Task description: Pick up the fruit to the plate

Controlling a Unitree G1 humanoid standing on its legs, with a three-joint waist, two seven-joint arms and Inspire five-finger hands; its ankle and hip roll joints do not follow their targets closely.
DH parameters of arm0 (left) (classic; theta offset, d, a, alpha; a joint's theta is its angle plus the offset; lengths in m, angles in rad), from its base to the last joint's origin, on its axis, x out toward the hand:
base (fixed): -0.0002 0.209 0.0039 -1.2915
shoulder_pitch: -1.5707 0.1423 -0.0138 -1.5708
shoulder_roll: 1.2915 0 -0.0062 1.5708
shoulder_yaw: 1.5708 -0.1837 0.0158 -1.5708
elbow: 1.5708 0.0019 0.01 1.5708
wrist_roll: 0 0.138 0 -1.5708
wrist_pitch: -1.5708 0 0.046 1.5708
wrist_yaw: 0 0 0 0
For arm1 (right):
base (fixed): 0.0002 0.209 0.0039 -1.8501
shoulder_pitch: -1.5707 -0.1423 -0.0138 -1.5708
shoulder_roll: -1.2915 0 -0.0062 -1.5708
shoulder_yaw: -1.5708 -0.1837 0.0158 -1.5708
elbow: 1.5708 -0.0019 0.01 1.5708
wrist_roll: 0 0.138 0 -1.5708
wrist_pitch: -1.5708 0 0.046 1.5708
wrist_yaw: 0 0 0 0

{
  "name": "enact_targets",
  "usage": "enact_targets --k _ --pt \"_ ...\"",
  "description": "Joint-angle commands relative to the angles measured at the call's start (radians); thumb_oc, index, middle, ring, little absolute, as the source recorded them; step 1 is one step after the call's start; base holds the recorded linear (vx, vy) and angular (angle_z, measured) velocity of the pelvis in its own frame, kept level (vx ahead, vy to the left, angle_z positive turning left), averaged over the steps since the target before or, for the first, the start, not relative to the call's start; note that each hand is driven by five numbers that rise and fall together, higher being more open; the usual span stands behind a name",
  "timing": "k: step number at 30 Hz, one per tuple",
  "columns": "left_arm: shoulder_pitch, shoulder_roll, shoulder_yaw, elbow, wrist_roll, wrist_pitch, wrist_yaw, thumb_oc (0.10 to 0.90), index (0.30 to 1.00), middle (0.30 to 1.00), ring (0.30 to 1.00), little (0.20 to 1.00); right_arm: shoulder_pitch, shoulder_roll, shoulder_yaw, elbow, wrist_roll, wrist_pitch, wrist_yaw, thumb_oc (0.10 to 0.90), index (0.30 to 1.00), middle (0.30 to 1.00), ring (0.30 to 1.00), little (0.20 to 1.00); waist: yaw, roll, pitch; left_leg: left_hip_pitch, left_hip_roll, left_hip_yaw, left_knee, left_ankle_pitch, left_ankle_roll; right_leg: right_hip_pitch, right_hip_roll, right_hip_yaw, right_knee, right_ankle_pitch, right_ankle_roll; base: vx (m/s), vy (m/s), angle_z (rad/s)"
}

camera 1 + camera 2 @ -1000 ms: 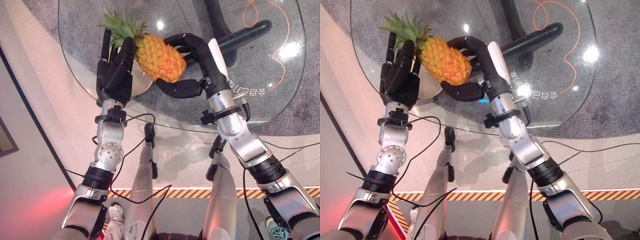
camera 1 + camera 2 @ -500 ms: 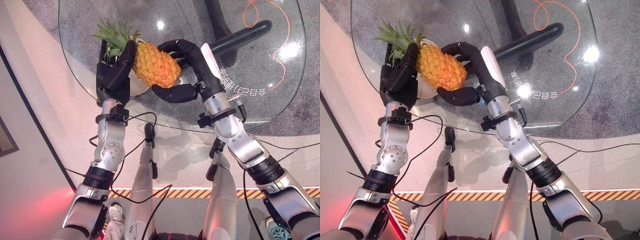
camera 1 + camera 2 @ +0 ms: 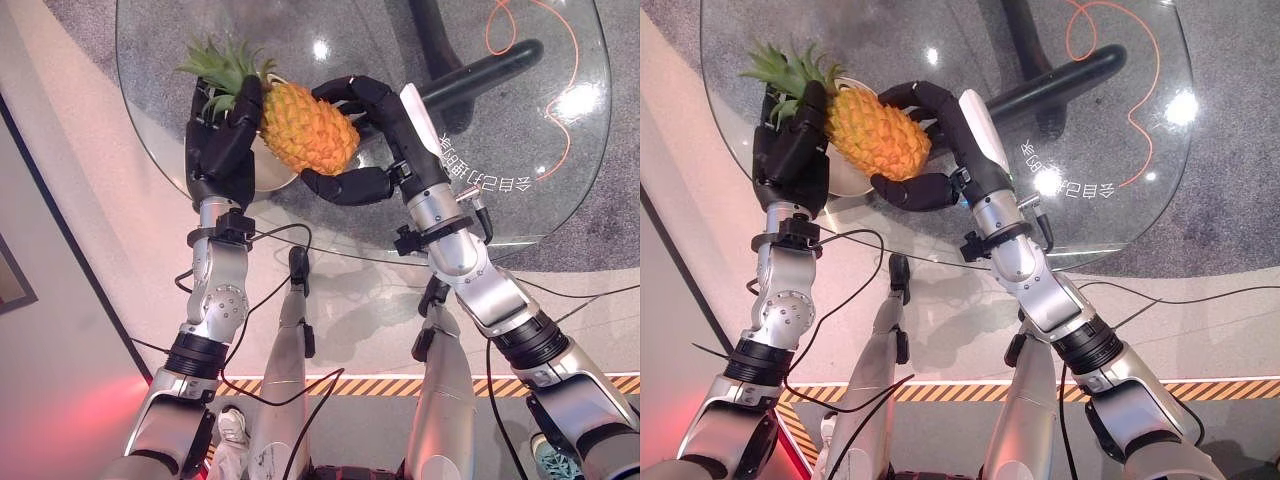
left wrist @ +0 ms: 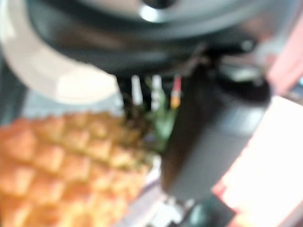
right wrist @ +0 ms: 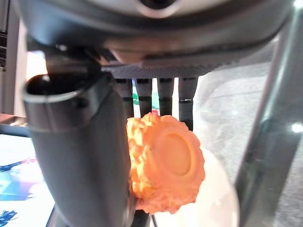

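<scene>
Holding pineapple (image 3: 305, 128) w/ right hand over plate (image 3: 275, 177) on glass table (image 3: 560, 160) | right hand (image 3: 375, 140) curled round base end | left hand (image 3: 222, 140) cupped at leafy end, closing on the leaves

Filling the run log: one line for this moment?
pineapple over plate | right hand gripping | left hand at crown end

Round glass table (image 3: 560, 190), orange cord (image 3: 560, 120)
</scene>
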Motion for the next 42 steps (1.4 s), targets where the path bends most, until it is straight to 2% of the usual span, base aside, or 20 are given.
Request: enact_targets --k 1,19,20,21,22,42 --pt "-0.156 0.009 -0.046 -0.165 0.056 -0.086 -0.17 0.1 0.3 0.3 0.3 0.2 -0.155 0.063 0.036 -0.16 -0.003 -0.118 0.037 0.1 0.3 0.3 0.3 0.2 0.0 -0.002 -0.021 0.046 0.02 0.007 0.019 -0.033 0.008 0.042 0.003 -0.011 -0.088 0.083 0.012 0.0 0.0 0.0" --pt "-0.167 0.002 -0.045 -0.153 0.051 -0.111 -0.203 0.1 0.3 0.3 0.3 0.2 -0.161 0.065 0.03 -0.16 0.002 -0.115 0.031 0.1 0.3 0.3 0.3 0.2 -0.003 -0.003 -0.021 0.05 0.019 0.007 0.015 -0.034 0.008 0.042 0.004 -0.008 -0.089 0.083 0.013 0.0 0.0 0.0" --pt "-0.171 0.003 -0.044 -0.153 0.05 -0.112 -0.205 0.1 0.3 0.3 0.3 0.2 -0.165 0.066 0.03 -0.161 0.006 -0.114 0.029 0.235 0.415 0.415 0.415 0.335 -0.004 -0.003 -0.021 0.042 0.017 0.006 0.015 -0.027 0.009 0.036 0.004 -0.007 -0.092 0.091 0.011 0.0 0.0 0.0" --pt "-0.166 0.001 -0.045 -0.154 0.052 -0.114 -0.206 0.1 0.3 0.3 0.3 0.2 -0.158 0.069 0.027 -0.164 0.013 -0.114 0.024 0.564 0.698 0.698 0.698 0.664 -0.004 -0.002 -0.021 0.049 0.018 0.007 0.017 -0.034 0.008 0.04 0.004 -0.007 -0.087 0.083 0.012 0.0 0.0 0.0" --pt "-0.165 0.001 -0.044 -0.156 0.051 -0.113 -0.205 0.1 0.3 0.3 0.3 0.2 -0.155 0.071 0.024 -0.164 0.014 -0.118 0.02 0.8 0.9 0.9 0.9 0.9 -0.004 -0.002 -0.021 0.05 0.018 0.007 0.017 -0.034 0.007 0.04 0.004 -0.007 -0.088 0.083 0.013 0.0 0.0 0.0" --pt "-0.175 -0.014 -0.03 -0.145 0.062 -0.155 -0.184 0.1 0.3 0.3 0.3 0.2 -0.151 0.092 0.006 -0.158 0.016 -0.134 0.006 0.8 0.9 0.9 0.9 0.9 -0.008 -0.002 -0.021 0.044 0.018 0.008 0.011 -0.026 0.008 0.035 0.005 -0.003 -0.094 0.09 0.01 0.0 0.0 0.0"
